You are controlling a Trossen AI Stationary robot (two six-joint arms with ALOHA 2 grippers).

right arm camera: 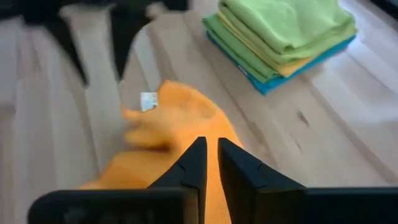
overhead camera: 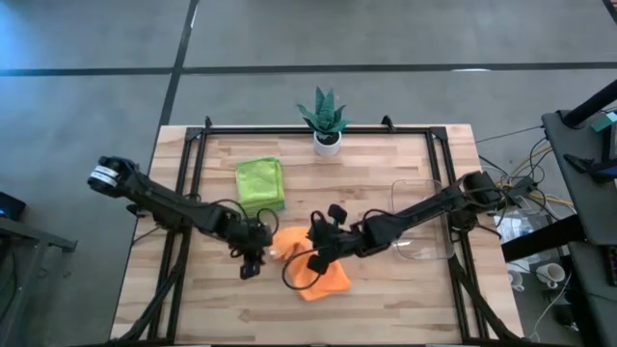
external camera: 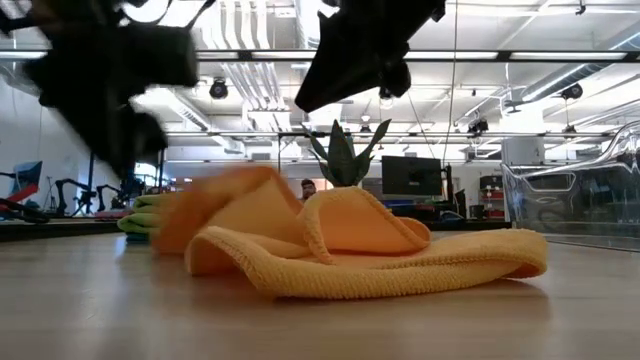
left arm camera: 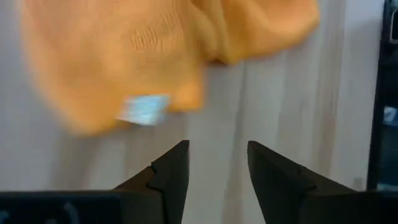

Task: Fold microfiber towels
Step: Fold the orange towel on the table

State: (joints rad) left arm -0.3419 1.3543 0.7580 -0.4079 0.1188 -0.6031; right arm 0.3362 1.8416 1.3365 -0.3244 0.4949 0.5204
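Fingers nearest your left wrist lens: your left gripper (left arm camera: 214,165) stood parted with nothing between, bare table under it.
Cloth from those fingers: the orange towel (left arm camera: 155,56) lay just ahead, its white tag (left arm camera: 144,109) at the near edge.
Right gripper (right arm camera: 210,162): fingers nearly together; you could not tell whether they pinched cloth.
Nearer arm: both close; the right sat over the towel.
Of the wrist views, only the right showed: the folded stack (right arm camera: 283,34), greens on top, blue at the bottom.
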